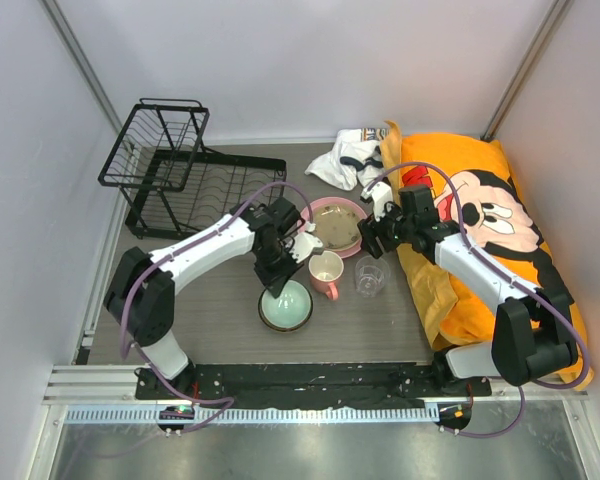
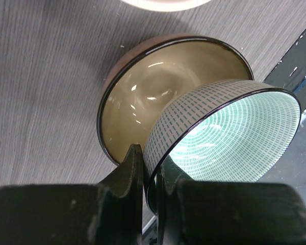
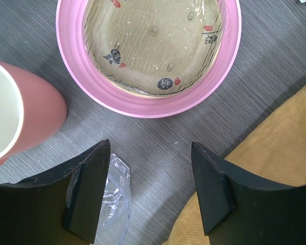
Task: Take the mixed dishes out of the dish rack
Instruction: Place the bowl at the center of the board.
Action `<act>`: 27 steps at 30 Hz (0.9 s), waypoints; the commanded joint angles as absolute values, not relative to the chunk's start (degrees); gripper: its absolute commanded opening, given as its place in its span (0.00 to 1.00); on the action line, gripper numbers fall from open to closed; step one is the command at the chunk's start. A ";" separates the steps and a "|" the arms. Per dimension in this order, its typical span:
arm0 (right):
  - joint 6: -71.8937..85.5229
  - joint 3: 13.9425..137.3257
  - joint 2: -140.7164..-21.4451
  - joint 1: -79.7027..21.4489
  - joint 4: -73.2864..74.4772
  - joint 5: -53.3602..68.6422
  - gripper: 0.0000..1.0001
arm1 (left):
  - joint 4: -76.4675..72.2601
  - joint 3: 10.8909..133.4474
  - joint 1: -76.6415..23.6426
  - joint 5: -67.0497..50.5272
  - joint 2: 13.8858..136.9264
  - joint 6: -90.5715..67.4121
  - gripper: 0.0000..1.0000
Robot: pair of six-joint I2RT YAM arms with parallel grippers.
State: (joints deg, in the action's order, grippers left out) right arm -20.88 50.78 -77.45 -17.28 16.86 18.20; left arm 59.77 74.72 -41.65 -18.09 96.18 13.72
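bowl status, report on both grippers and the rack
Left gripper shut on the rim of the green bowl, over a brown bowl. Right gripper open, holding nothing, beside the glass cup. Rack looks empty.

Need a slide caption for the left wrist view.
Left gripper shut on the rim of a mint-green bowl, tilted over a brown bowl on the grey table.

1. I work on a grey wood-grain tabletop [image 1: 210, 335].
2. Plain white walls [image 1: 310, 60] enclose it on three sides, with metal posts [image 1: 80, 60] at the far corners.
3. An orange cartoon-mouse cushion [image 1: 500, 215] covers the right edge.
4. A crumpled white cloth [image 1: 345, 160] lies at the far edge.
5. Light is even.
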 commanded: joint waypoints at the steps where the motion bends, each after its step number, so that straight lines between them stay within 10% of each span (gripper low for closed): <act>1: -21.53 52.12 -76.03 -16.88 16.35 18.98 0.69 | 57.57 75.06 -42.01 -20.30 96.76 13.71 0.00; 27: -21.80 52.38 -76.46 -16.70 17.31 20.21 0.69 | 55.99 74.00 -42.54 -15.21 100.46 14.68 0.04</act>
